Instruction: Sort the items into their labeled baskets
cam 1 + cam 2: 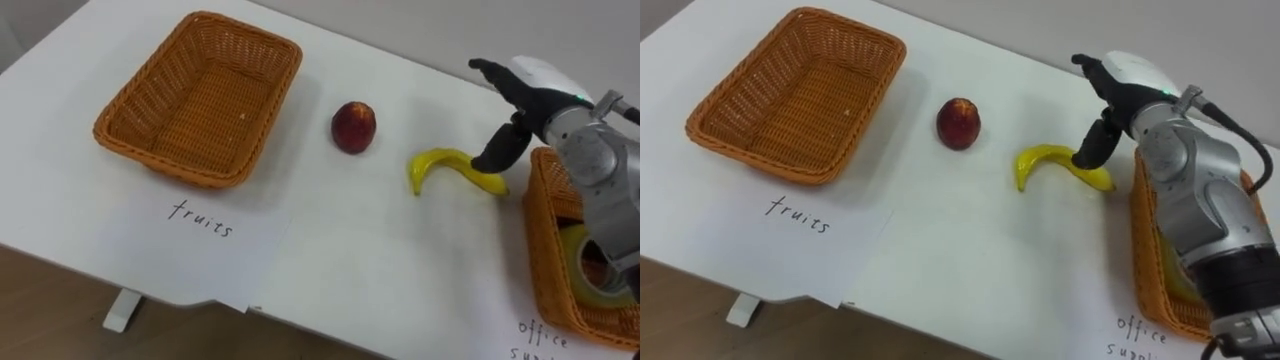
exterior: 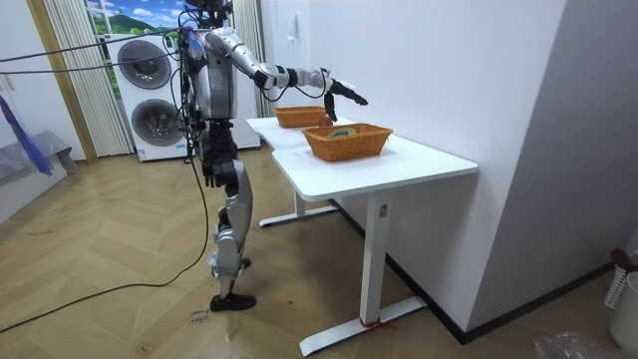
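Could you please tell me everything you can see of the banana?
The banana is yellow, smooth-skinned and curved, lying flat on the white table with both ends pointing toward the robot. It lies between the red fruit and the office-supplies basket. The right hand, fingers open, hangs over its right end; whether the thumb touches it I cannot tell.

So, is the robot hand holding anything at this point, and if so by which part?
Nothing is held. The right robot hand hangs open over the banana, at its right end, fingers not curled around it.
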Robot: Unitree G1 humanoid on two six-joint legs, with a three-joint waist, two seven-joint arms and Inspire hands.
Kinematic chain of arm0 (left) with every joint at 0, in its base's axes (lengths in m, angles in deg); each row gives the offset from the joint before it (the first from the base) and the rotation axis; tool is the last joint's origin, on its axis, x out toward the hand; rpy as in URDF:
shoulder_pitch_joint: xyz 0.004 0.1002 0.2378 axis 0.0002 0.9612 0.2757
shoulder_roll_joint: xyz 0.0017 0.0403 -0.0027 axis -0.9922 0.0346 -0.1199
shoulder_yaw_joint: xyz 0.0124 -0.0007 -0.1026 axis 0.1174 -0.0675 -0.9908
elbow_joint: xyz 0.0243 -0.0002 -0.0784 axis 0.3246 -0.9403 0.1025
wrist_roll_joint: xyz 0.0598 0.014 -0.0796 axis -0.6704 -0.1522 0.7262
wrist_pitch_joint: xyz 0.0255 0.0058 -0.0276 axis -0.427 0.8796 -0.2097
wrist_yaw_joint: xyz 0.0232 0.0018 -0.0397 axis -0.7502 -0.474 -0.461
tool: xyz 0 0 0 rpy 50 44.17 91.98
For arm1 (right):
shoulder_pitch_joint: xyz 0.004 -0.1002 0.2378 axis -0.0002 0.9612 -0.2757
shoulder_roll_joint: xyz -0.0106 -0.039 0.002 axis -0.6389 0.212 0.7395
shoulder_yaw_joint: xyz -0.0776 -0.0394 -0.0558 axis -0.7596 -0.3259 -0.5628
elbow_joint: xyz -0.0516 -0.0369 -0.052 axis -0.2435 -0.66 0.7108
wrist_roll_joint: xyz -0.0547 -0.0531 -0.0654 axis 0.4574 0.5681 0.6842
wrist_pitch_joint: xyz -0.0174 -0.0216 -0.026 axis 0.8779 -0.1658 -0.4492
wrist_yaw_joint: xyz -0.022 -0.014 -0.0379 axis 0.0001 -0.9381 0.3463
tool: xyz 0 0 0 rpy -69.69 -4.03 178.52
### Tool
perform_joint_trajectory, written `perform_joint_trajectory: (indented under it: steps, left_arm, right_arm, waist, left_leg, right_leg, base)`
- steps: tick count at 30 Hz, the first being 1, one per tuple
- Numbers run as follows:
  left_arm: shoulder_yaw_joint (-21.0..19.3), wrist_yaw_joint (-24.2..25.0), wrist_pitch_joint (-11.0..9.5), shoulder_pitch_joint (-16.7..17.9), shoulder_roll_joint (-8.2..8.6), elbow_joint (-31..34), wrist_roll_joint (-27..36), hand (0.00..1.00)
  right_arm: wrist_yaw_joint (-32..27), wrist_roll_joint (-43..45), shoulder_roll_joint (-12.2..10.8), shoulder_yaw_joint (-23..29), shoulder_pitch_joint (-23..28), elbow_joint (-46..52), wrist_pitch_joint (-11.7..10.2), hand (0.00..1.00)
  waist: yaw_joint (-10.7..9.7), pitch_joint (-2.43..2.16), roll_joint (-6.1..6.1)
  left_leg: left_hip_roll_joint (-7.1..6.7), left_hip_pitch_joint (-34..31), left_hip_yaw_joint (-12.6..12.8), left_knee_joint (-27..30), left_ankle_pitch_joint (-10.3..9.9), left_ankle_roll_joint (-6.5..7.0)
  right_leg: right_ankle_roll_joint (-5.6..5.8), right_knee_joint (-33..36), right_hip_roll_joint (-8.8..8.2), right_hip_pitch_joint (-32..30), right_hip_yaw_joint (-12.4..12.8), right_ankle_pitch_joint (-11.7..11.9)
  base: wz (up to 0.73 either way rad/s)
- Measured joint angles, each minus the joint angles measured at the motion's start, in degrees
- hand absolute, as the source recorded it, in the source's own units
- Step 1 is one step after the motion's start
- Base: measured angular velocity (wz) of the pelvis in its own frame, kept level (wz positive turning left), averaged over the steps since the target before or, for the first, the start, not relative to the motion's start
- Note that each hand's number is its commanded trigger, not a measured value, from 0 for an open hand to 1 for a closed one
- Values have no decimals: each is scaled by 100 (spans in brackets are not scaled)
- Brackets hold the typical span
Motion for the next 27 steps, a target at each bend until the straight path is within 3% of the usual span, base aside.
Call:
perform_joint_trajectory:
  steps: [9,12,16,27]
  left_arm:
    - [106,-43,-11,-151,-5,-23,1,0]
    - [216,-55,-17,-194,-46,-10,2,0]
    - [248,-55,-15,-200,-53,-11,3,0]
    - [333,-173,-13,-183,-52,4,2,0]
  right_arm:
    - [-12,-3,-6,-318,-1,-256,3,0]
    - [-40,-3,-32,-405,-2,-346,3,0]
    - [-95,-3,-64,-500,-2,-455,6,0]
    - [-761,-2,-269,-476,-118,-1268,-32,0]
  waist:
    - [204,-3,-1]
    - [251,-17,-52]
    - [254,15,-130]
    - [389,94,-17]
  left_leg:
    - [0,-37,1,10,1,0]
    - [0,-91,4,15,5,1]
    - [0,-102,4,15,5,1]
    - [-9,-252,-74,54,7,-1]
  right_leg:
    - [-9,2,1,-37,17,6]
    - [-17,6,1,-92,22,10]
    - [-17,0,2,-92,24,11]
    - [-20,4,1,-185,-46,13]
  base:
    - [0]
    - [0]
    - [0]
    - [3]
